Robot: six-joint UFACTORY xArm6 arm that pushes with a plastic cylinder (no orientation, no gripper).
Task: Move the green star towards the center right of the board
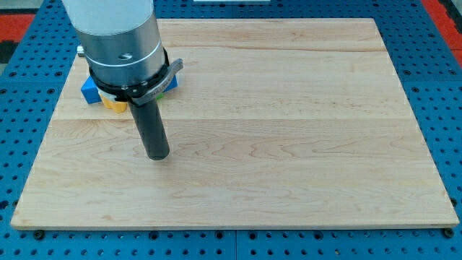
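My tip (pixel 157 154) rests on the wooden board (pixel 289 144) at the view's left of centre. Above it the arm's grey cylinder covers a cluster of blocks near the board's top left. A blue block (pixel 89 90) shows at the cluster's left, a yellow block (pixel 114 105) just below the cylinder, and a sliver of green (pixel 171 83) at the cylinder's right edge. The green piece's shape cannot be made out. The tip stands below the cluster, apart from these blocks.
The board lies on a blue perforated table (pixel 433 87). A red patch (pixel 20 22) shows at the view's top left corner. The arm's wide cylinder (pixel 119 43) hides the board's top left area.
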